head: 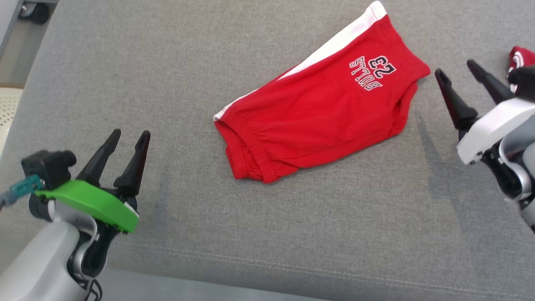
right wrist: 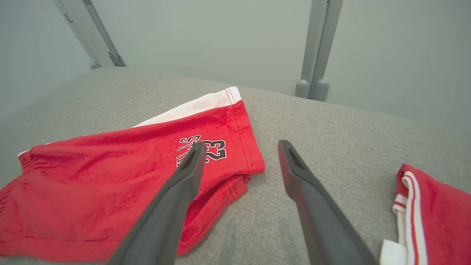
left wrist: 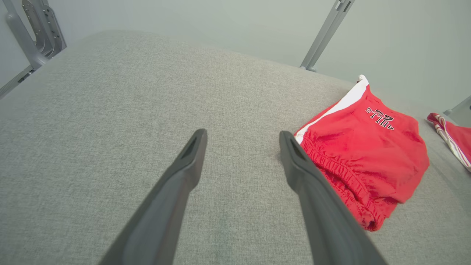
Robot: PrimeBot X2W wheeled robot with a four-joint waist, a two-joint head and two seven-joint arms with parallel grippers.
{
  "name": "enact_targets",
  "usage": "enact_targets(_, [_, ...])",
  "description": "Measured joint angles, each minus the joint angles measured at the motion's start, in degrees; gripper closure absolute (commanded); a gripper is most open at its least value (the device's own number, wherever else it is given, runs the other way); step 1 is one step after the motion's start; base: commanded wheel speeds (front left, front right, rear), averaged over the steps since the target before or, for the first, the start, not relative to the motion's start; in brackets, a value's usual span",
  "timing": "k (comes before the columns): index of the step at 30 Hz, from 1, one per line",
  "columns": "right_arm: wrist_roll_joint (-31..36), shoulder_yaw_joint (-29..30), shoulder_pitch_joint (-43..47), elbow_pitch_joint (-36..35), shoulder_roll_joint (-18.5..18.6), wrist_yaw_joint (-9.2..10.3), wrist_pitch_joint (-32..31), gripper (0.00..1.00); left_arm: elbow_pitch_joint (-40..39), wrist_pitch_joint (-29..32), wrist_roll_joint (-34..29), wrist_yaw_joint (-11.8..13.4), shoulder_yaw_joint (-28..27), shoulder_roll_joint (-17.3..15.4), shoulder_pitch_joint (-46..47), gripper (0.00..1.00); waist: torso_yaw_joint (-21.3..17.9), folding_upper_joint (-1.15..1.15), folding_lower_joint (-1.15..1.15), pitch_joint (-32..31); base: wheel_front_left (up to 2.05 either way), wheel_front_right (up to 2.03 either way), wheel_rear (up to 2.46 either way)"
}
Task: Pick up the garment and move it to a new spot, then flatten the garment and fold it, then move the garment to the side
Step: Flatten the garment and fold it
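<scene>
1. Between the left hand (head: 131, 134) and the right hand (head: 455, 68) the shorts (head: 322, 113) lie on the cushion (head: 125, 62). Both hands are empty, fingers spread.
2. The hem corner is just beside the right hand's inner fingertip. The waistband is well to the right of the left hand.
3. A lift seems due (the shorts look doubled over): pinch all layers at both ends and raise them level.
4. Avoid the other red garment (head: 520, 58) beyond the right hand.

red shorts (head: 317, 121), dark white-edged lettering (head: 373, 72) near one leg hem, reading "BULLS" and "23"
</scene>
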State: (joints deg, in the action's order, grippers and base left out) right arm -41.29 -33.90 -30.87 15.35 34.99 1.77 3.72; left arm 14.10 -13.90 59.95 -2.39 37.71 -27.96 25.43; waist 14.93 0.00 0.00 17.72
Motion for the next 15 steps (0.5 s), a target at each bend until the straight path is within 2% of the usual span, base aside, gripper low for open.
enact_targets(3, [-1.04,-0.1,3.91,0.85,-0.97,0.85,1.31,0.0,-0.14,-2.07,-0.67,2.19,0.0,0.18,-3.95,0.0,-0.97,0.0,0.0,-2.34,0.0,0.0,0.0])
enact_targets(9, [-4.41,2.27,6.02,1.1,0.88,0.94,1.58,0.0,-4.02,-1.01,-2.08,5.87,0.0,2.46,-7.97,0.0,-2.32,0.0,0.0,-5.57,0.0,0.0,0.0])
enact_targets(15, [-7.33,4.38,4.83,2.72,2.8,1.09,-0.85,0.0,-7.56,-0.99,-6.24,7.03,-0.3,3.23,-8.17,0.0,-1.1,0.0,0.0,-5.21,0.0,0.0,0.0])
